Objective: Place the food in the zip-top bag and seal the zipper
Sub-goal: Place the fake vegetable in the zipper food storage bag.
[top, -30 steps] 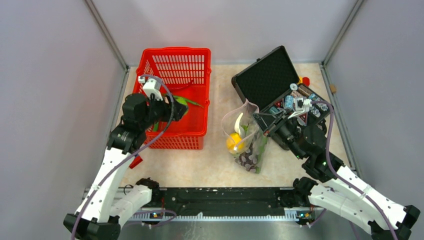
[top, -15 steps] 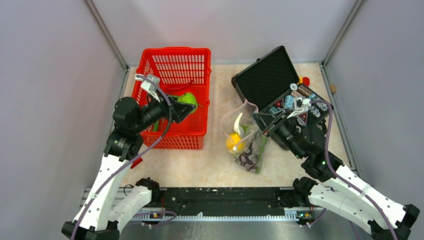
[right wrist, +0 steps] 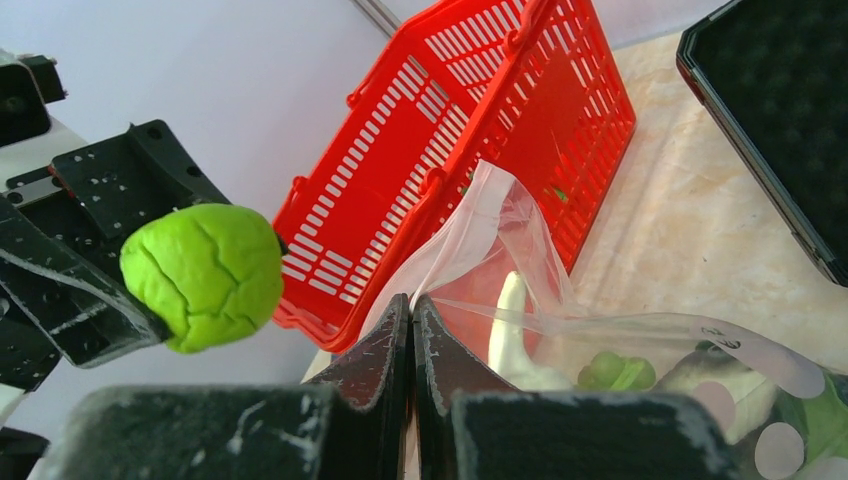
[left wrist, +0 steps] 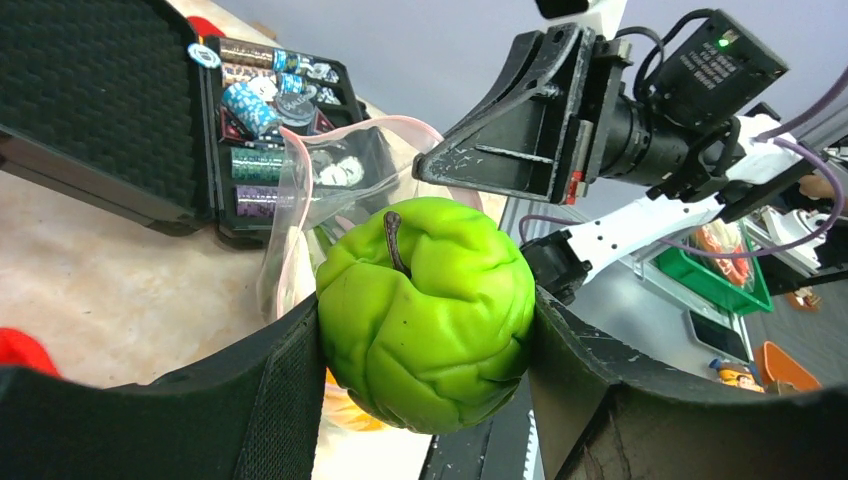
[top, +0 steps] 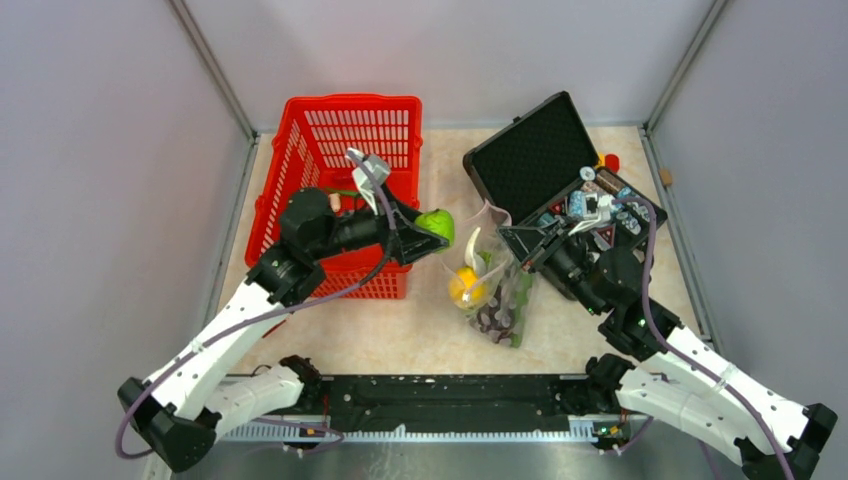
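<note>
We see the left gripper (top: 425,235) reaching across from the red basket (top: 340,120) with the green apple (left wrist: 425,312) clamped between its jaws, which are spread wide around the fruit and press on it from both sides. The apple hangs in the air just beside the mouth of the bag (right wrist: 510,225), not yet inside it.

The right gripper (right wrist: 412,320) has its jaws pressed together on a pinch of the bag's upper edge. We judge it holds that edge lifted so the floppy plastic stands up from the table (top: 420,330) and the mouth gapes toward the coming fruit. The pink strip (left wrist: 345,124) along the mouth curves open, unsealed.

Inside the bag we make out the lemon (top: 462,287) and the dark grapes (top: 492,320), with some green and pale pieces among them. The open black case (top: 530,150) sits close behind the bag.

We reckon the next move is to bring the apple over the opening and let it drop, and the mouth is narrow, so the fruit could catch the rim.
</note>
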### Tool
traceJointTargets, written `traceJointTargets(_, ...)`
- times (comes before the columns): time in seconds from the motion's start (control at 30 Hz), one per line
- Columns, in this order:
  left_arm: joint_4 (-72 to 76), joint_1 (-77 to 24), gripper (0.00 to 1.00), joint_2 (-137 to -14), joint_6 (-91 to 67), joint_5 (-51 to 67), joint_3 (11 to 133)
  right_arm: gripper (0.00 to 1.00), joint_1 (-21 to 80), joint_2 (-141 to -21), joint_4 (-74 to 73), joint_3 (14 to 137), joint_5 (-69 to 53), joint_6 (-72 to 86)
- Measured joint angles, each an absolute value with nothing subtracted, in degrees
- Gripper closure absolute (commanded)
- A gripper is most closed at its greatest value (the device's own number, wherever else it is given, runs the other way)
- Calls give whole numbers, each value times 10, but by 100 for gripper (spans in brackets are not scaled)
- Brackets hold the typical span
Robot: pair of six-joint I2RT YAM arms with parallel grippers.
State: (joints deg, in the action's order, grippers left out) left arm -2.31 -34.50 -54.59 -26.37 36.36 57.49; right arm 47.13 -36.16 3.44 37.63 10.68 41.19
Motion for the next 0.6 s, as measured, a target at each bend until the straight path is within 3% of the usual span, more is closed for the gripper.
traceJointTargets(0.6, -117, -518, 54, -710, -157, 198, 707, 100, 471, -359, 35, 376, 91, 411)
